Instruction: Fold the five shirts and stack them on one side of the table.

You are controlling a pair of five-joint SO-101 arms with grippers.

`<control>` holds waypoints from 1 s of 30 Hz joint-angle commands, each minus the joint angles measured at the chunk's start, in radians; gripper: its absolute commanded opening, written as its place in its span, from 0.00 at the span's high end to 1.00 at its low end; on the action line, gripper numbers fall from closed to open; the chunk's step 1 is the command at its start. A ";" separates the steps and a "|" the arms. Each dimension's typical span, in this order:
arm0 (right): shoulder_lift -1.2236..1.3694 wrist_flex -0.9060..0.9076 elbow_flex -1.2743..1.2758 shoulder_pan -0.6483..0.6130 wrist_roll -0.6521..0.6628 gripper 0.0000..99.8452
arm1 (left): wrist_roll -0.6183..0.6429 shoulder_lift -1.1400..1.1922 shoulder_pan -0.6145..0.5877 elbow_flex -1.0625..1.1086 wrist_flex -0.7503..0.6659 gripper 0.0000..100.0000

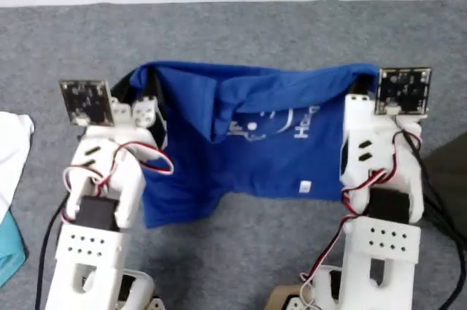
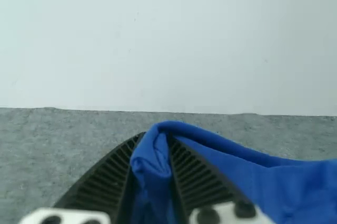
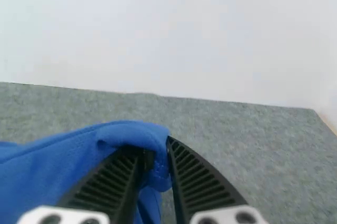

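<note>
Both grippers are clamped shut on the blue shirt point(image 1: 248, 135). The left gripper point(image 2: 154, 142) has a thick bunch of edge pinched between its jaws. The right gripper point(image 3: 156, 155) holds a thinner lip of cloth that curls over one fingertip. The shirt spans between the two arms with its top edge held up. The body drapes down toward the arm bases, and the lower part seems to rest on the grey table point(image 1: 241, 25). Main risk is the right bite: it looks shallow, so pulling the arms apart or swinging fast could strip the cloth out and drop that corner. Second risk is uneven travel between the arms, which would skew the fold line; the hem already hangs lower on the left side. Third risk is that the drape sits right against the left arm's body and its red and white wires point(image 1: 146, 157), so it could snag when the arm comes down or retracts. The wrist views give bite depth and how the cloth sits in the jaws, where the high view has cloth and the camera boards over the fingertips. The high view gives the overall drape, the print, the sagging hem, plus a white shirt point(image 1: 14, 149) and a teal cloth point(image 1: 9, 252) at the table's left edge, close together.
</note>
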 commanded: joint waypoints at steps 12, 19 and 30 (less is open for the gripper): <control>0.360 -0.435 0.015 -0.021 0.011 0.99 | 0.003 0.353 -0.058 -0.036 -0.296 1.00; 0.561 -0.464 -0.138 -0.021 0.003 0.99 | 0.003 0.671 -0.066 -0.297 -0.296 1.00; 0.944 -0.464 -0.456 -0.019 0.008 0.99 | 0.000 1.049 -0.060 -0.585 -0.295 1.00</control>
